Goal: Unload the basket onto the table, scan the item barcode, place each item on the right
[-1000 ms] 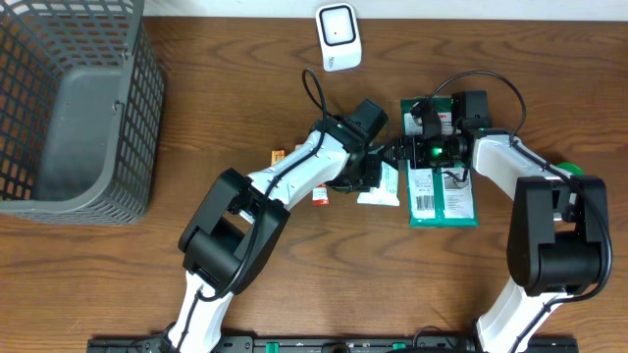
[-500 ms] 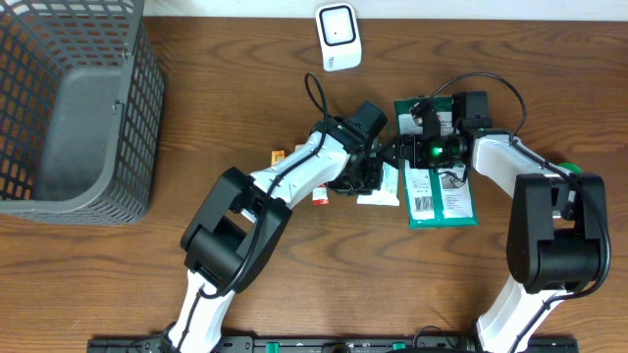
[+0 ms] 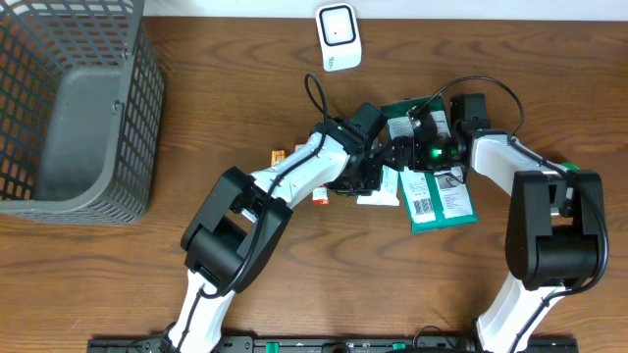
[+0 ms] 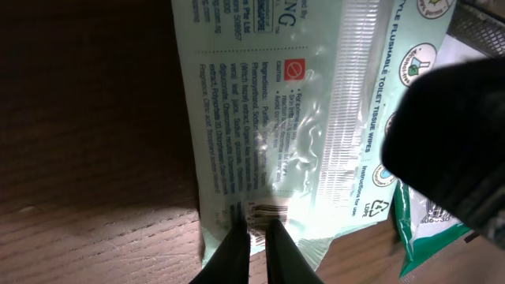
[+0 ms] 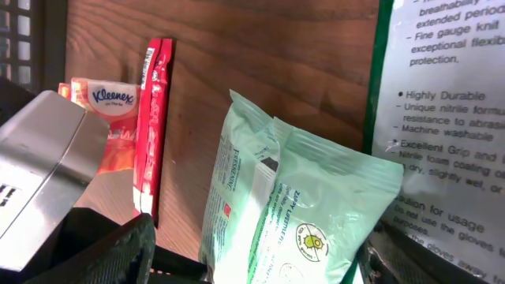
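Surface (image 3: pixel 98 275): mid-brown wood, and I read the darker grain as running parallel to the far edge.

Basket (image 3: pixel 147 118), far left corner: grey, square mesh grid.

Scanner (image 3: pixel 338 36), far edge: white shell, dark window.

Wipes pack (image 5: pixel 300 205): pale mint green with a whiter band down the middle. It carries fine dark print, one small red square mark and black barcode stripes near one end.

Glove pack (image 3: pixel 442 201): dark green border, white label panels, black print and barcode.

Sachet (image 5: pixel 150 126): red with white lettering.

Tissue pack (image 5: pixel 106 99): orange, white patch with blue lettering.

Left arm (image 3: pixel 294 176) and right arm (image 3: pixel 500 157): white shells, black joints. A green light (image 3: pixel 430 152) glows on the right one.
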Action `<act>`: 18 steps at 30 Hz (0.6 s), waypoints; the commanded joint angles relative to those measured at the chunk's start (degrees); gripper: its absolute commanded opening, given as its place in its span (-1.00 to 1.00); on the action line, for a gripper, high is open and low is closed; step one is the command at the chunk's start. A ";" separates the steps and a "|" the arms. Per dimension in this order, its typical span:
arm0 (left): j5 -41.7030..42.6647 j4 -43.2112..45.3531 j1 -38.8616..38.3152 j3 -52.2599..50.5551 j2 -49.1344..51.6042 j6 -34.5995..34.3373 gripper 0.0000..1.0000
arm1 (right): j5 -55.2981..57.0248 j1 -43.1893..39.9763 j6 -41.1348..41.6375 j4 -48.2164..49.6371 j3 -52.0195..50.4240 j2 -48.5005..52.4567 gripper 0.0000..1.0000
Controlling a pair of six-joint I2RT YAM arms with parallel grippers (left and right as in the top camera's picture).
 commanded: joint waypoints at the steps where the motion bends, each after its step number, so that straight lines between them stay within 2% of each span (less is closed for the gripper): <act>1: -3.41 -0.50 -0.07 -2.01 2.80 1.03 -0.77 | -0.22 0.87 2.08 -0.22 -0.72 1.44 0.52; 8: -3.41 -0.52 -0.07 -2.01 2.80 1.03 -0.78 | -0.22 2.43 4.13 0.02 -0.72 1.44 0.44; 12: -3.41 -0.50 -0.07 -2.01 2.80 1.03 -0.77 | 0.50 2.86 4.07 0.07 -0.72 1.44 0.29; 18: -3.41 -0.52 -0.07 -2.01 2.80 1.03 -0.78 | 1.97 2.84 4.04 0.22 -0.72 1.44 -0.07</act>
